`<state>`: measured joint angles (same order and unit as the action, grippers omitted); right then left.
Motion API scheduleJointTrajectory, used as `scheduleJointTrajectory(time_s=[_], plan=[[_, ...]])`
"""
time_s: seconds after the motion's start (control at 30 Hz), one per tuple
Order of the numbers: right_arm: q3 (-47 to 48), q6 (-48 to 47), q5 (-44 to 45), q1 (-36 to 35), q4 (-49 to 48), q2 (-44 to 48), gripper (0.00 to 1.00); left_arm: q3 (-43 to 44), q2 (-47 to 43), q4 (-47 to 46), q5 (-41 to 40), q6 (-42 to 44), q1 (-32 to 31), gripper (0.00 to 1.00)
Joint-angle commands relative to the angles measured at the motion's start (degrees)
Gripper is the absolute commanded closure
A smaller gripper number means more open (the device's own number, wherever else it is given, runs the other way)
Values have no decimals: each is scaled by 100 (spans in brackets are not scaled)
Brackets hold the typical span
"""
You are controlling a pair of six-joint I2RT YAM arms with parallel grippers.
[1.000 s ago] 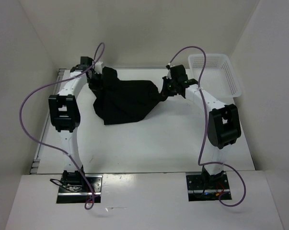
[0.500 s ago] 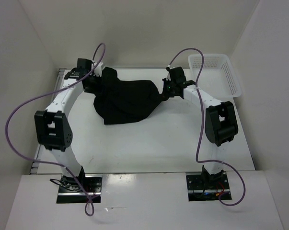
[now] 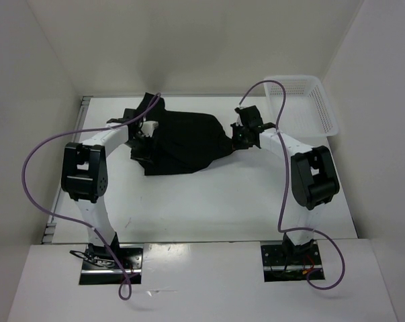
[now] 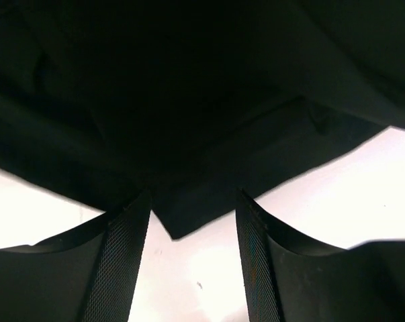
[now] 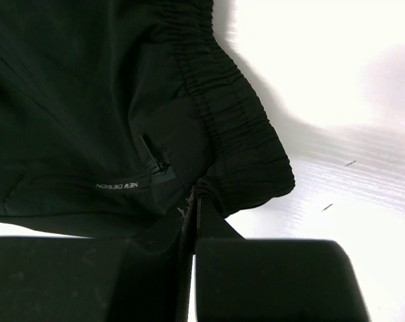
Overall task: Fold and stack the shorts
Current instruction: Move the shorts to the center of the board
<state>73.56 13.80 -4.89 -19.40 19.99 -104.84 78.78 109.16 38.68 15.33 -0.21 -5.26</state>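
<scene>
Bright, even light bleaches the white worktop (image 3: 209, 201) almost to glare; in the left wrist view the black shorts (image 4: 189, 100) lose detail, near edges blurred.

The shorts (image 3: 182, 141) are black, of thin soft fabric. They lie unfolded in a crumpled, half-spread heap on the far half of the table (image 3: 209, 201), somewhat left of the middle. The cloth narrows to a drawn-out point at its right end. From there creases fan out to a wider left side, where a lump of fabric bulges at the far corner. At the right end the ribbed elastic waistband (image 5: 236, 114) is bunched. Beside it are a small zip pocket (image 5: 158, 161) and white lettering (image 5: 117, 184) reading "NEW DESIGN". On the left, a hem corner (image 4: 182, 221) lies flat on the table.
</scene>
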Motion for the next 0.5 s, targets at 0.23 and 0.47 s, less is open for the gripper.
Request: scheduleJointTrajectory(time_s=[0.23, 0.47], plan=[[-210, -246, 58, -29, -303, 534, 100, 243, 290, -123, -125, 21, 77, 36], [-509, -422, 119, -29, -355, 587, 100, 129, 306, -123, 172, 21, 139, 33]])
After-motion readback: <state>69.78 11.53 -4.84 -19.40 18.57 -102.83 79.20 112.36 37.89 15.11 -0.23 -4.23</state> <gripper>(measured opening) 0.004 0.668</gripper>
